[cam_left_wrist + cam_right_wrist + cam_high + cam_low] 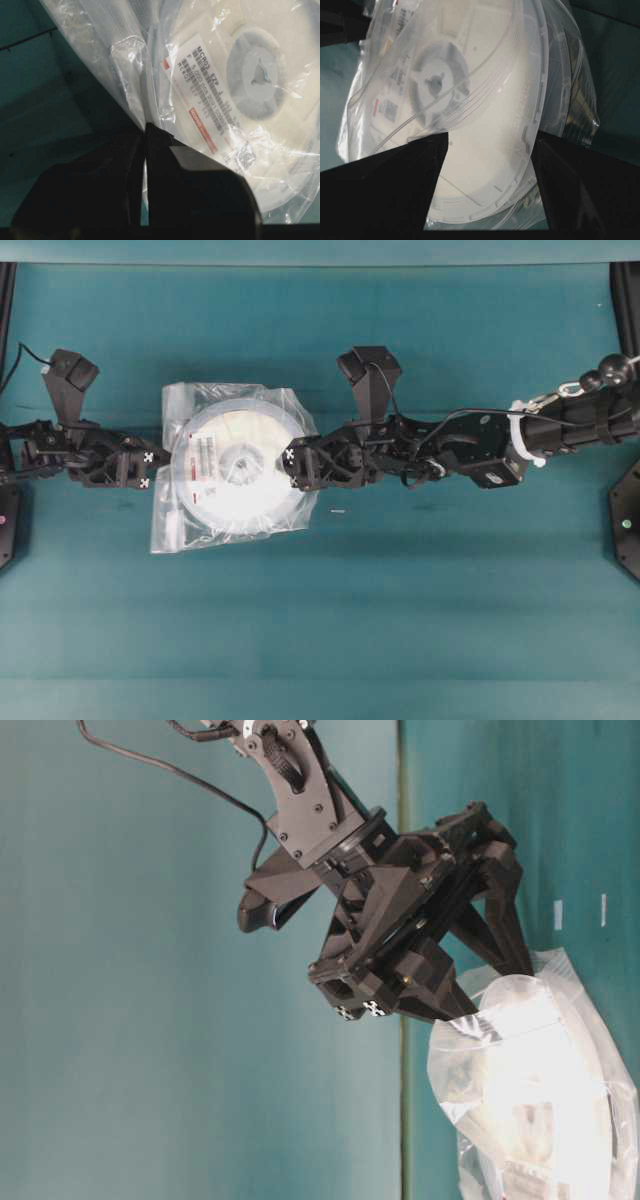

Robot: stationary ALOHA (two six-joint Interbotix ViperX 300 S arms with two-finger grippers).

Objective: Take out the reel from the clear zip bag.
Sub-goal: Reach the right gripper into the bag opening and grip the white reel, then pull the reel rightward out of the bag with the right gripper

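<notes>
Lying at centre left of the overhead view on the teal tabletop, the clear zip bag only partly encloses the reel, whose white label with red marks faces the left wrist camera. The left gripper is clenched on the bag's left edge, pinching the plastic. The right gripper stands spread wide at the bag's right side, its fingers either side of the reel's translucent rim.
</notes>
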